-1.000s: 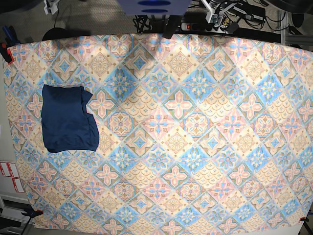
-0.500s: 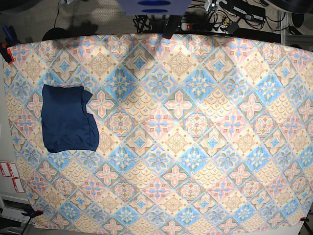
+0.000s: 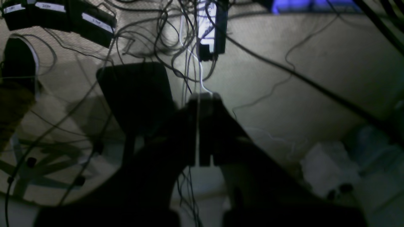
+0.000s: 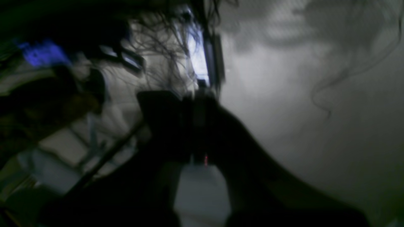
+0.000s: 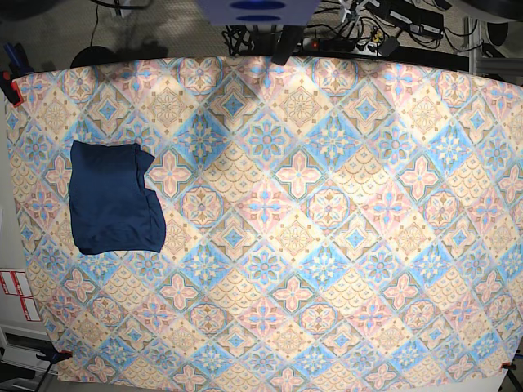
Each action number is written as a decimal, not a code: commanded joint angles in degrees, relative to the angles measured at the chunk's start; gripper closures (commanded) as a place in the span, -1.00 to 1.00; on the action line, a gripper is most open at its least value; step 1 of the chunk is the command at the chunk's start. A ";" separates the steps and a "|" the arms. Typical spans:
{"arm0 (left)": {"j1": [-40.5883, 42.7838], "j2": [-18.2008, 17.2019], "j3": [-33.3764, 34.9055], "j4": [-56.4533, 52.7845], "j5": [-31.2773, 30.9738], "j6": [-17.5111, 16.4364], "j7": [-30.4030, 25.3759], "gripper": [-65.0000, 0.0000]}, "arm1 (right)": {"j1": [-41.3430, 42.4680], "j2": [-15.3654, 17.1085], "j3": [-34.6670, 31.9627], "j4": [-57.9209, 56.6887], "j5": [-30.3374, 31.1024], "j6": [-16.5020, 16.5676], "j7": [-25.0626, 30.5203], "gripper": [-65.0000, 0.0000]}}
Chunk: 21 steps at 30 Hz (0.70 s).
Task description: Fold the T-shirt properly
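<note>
Patterned bench cloth [image 5: 327, 245] holds just the folded T-shirt [image 5: 114, 198] at left; wrist views only show floor cables [image 3: 176, 37], left end effector [image 3: 202, 97] and right end effector [image 4: 197, 94] both pressed together, empty.

The left tool [image 3: 199, 132] showed at the centre of its wrist view, jaws pressed together and holding nothing. The right tool [image 4: 197, 132], blurred and dark, sat likewise mid-frame, jaws closed and empty. Parts of both arms appeared at the top edge of the base view.

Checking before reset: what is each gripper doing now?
Left gripper: closed, holding nothing.
Right gripper: closed, holding nothing.
</note>
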 commanded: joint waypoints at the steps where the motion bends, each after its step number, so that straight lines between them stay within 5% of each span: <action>1: 0.23 -0.10 0.10 -2.59 0.08 -0.26 -2.80 1.00 | 0.40 0.11 -0.06 -1.01 0.46 1.24 1.31 1.00; 10: -9.00 -0.02 0.19 -20.79 0.17 -0.26 -10.63 1.00 | 4.97 -2.88 -0.06 -7.33 0.46 1.24 3.59 1.00; 21: -17.27 -0.28 8.72 -34.85 0.17 -0.08 -19.77 1.00 | 5.23 -7.45 -0.06 -7.60 0.55 1.24 3.24 1.00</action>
